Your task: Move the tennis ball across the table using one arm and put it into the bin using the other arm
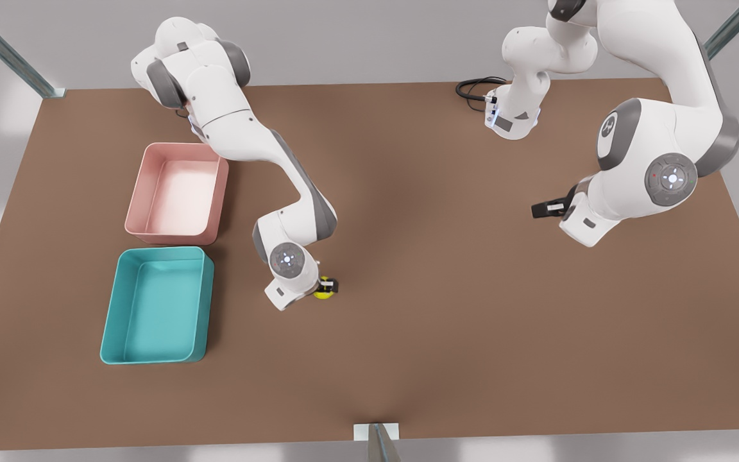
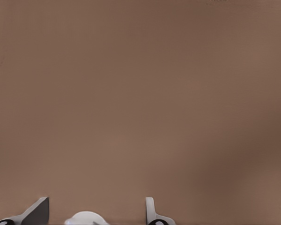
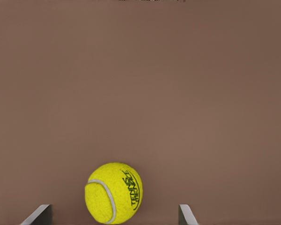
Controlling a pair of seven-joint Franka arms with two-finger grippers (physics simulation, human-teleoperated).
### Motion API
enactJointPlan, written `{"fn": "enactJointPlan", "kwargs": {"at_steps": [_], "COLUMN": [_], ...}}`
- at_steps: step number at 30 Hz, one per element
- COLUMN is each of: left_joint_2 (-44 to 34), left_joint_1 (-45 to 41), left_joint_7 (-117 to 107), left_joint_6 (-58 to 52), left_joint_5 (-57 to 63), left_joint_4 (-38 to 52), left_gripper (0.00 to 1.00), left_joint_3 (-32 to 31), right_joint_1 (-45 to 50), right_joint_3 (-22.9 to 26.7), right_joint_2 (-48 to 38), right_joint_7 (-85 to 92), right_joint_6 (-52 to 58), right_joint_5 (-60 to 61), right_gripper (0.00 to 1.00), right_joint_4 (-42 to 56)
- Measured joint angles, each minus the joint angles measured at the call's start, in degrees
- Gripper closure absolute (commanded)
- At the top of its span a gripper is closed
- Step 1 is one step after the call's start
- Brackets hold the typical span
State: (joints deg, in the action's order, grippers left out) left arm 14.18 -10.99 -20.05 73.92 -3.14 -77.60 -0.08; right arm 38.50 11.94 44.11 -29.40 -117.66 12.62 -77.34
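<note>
Hovering over the ball (image 3: 114, 192), your right claw (image 1: 327, 286) is standing open, fingers straddling it on the tabletop (image 1: 446, 333), just right of the bin (image 1: 113, 321) in the front view. Your left claw (image 1: 546, 209) is waiting open, well apart.

Soft, even light is cast from above; faint blurry shadows are seen on the flat brown table (image 1: 446, 308).
</note>
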Motion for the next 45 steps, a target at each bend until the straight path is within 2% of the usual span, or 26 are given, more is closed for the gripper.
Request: {"fn": "enactJointPlan", "kwargs": {"at_steps": [27, 31, 36, 39, 45], "left_joint_2": [0.17, 0.21, 0.30, 0.30, 0.30], "left_joint_1": [-0.14, -0.25, -0.26, -0.26, -0.35], "left_joint_7": [-11.11, -11.77, -12.41, -12.73, -13.21], "left_joint_6": [-0.37, -0.39, -0.40, -0.40, -0.40], "left_joint_5": [-0.06, -0.06, -0.06, -0.06, -0.06], "left_joint_4": [-0.30, -0.29, -0.29, -0.29, -0.34], "left_gripper": [0.00, 0.00, 0.00, 0.00, 0.00], "left_joint_3": [-0.02, 0.00, 0.00, 0.00, -0.06], "right_joint_1": [3.02, 3.35, 3.12, 0.11, -15.25], "right_joint_3": [-0.78, -0.79, -0.78, -0.74, -0.20], "right_joint_2": [7.26, 7.69, 6.12, 2.29, -7.06], "right_joint_7": [-10.84, -11.46, -12.00, -11.66, -5.46], "right_joint_6": [-7.21, -7.69, -8.06, -7.70, -0.68], "right_joint_5": [-0.13, 0.00, 1.11, 1.27, -2.03], "right_gripper": [0.00, 0.23, 0.25, 0.25, 0.24], "right_joint_4": [-3.11, -2.99, -2.54, -2.62, -3.29]}}
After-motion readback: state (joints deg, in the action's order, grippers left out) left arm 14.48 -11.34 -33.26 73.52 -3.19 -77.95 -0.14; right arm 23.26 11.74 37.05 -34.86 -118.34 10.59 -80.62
